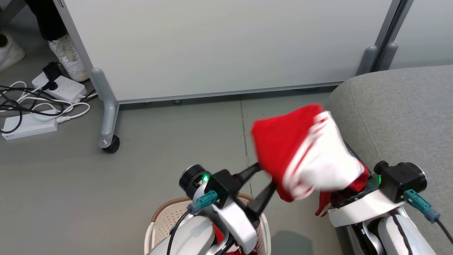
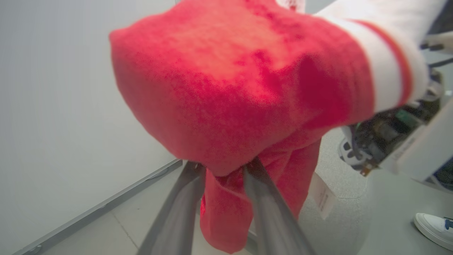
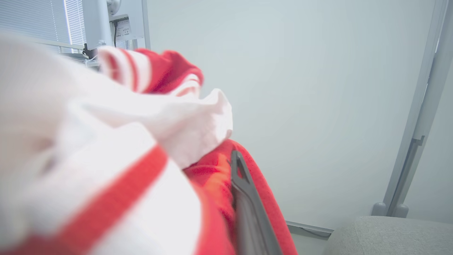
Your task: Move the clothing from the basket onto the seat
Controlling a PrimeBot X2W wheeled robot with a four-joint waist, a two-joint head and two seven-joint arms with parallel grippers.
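The clothing (image 1: pixel 304 152) hangs in the air between my two arms. It is a red bundle with a white panel and red-and-white striped trim. It sits above the grey floor (image 1: pixel 159 141), just beside the rounded edge of the seat (image 1: pixel 396 106) and not resting on it.

It drapes over the right end effector (image 3: pixel 231 164), so the head view gives me that arm's wrist and pale forearm while the cloth covers the tips. In the right wrist view one dark finger (image 3: pixel 244 205) rises against red cloth, and the other is buried under blurred white fabric. That end effector is clenched on the clothing.

The left end effector (image 1: pixel 267 175) reaches up and to the right from the bottom of the head view, with its tips at the bundle's lower left edge. In the left wrist view its fingers (image 2: pixel 177 212) stand apart, released, with a loose red fold hanging in the gap. Their tips vanish under the cloth. That view also gives me a white tag (image 2: pixel 322 194) dangling from the red fabric and a person's white shoe (image 2: pixel 433 226) at the lower right.

The basket (image 1: pixel 170 209) is cut off by the bottom edge beneath my left forearm, with a scrap of red inside it. Beyond it stand a white partition (image 1: pixel 212 46) on a castor and power strips (image 1: pixel 60 88) with tangled cables.
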